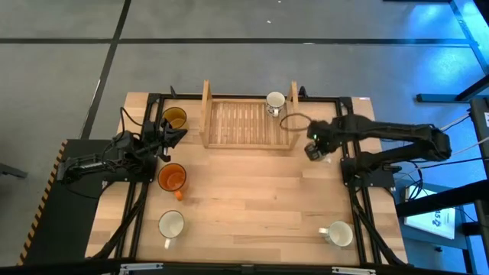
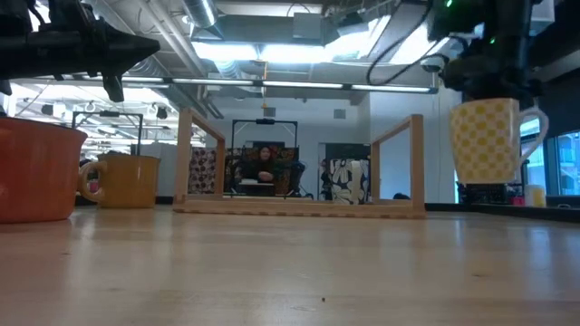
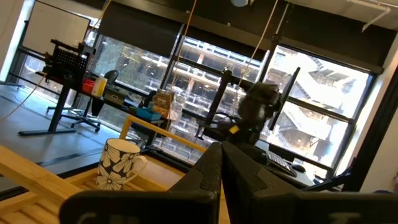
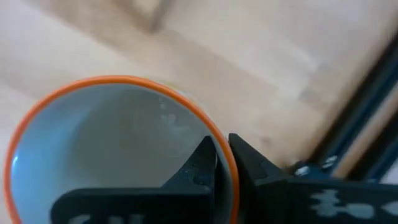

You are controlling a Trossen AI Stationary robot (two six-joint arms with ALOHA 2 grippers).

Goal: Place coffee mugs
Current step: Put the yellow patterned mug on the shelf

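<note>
Rim pinched in my right end effector (image 4: 222, 163), checked mug (image 2: 487, 140) must travel level over the tray (image 1: 246, 124).

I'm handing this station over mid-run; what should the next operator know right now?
Right gripper: shut on the rim of a checkered mug, held off the table just right of the wooden tray.
Left gripper: fingers shut, empty, between the amber mug and orange mug.
Done: one floral mug stands in the tray.
Left: the held mug, the amber and orange ones, and two white mugs near the front edge.
</note>
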